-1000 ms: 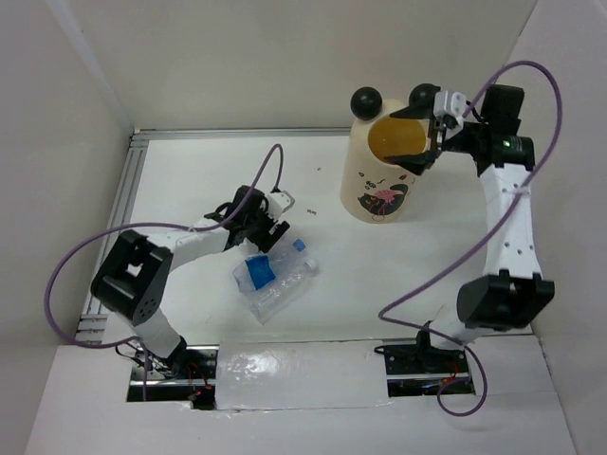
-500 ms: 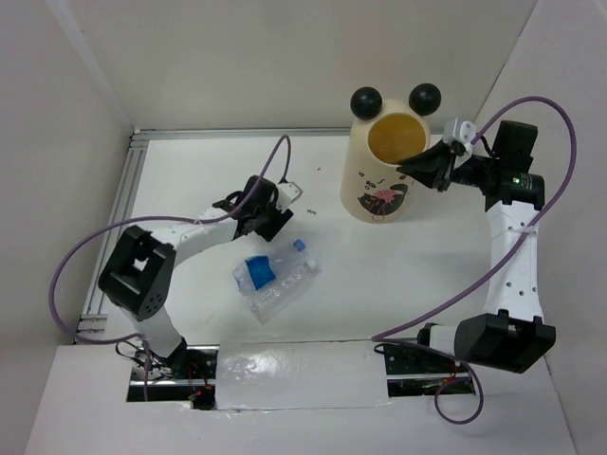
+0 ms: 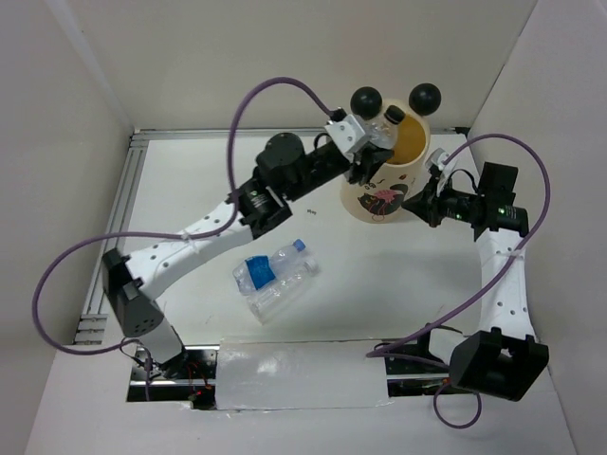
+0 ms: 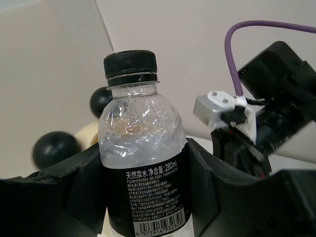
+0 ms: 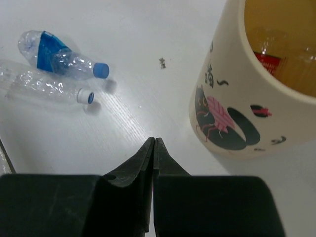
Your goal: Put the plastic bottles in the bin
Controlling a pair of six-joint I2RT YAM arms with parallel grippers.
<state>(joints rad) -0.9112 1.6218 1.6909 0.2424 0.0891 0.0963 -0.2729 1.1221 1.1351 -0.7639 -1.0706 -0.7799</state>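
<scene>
My left gripper (image 3: 373,152) is shut on a clear plastic bottle (image 4: 140,148) with a black cap and black label, held at the left rim of the cream bin (image 3: 384,180). In the top view that black-capped bottle (image 3: 385,126) pokes over the bin's yellow mouth. Two more plastic bottles lie side by side on the table: one with a blue label (image 3: 270,265) and a clear one (image 3: 283,289). My right gripper (image 3: 410,202) is shut and empty, held well above the table beside the bin's right side. A red-labelled bottle (image 5: 271,59) lies inside the bin.
White walls enclose the table on three sides. The bin's two black ball ears (image 3: 366,99) stick up at its far rim. A small dark speck (image 5: 162,62) lies on the table left of the bin. Purple cables loop off both arms.
My left gripper closed on the black-labelled bottle and carried it from the table up to the bin's rim. My right gripper shut and drew back from over the bin to its right side.
</scene>
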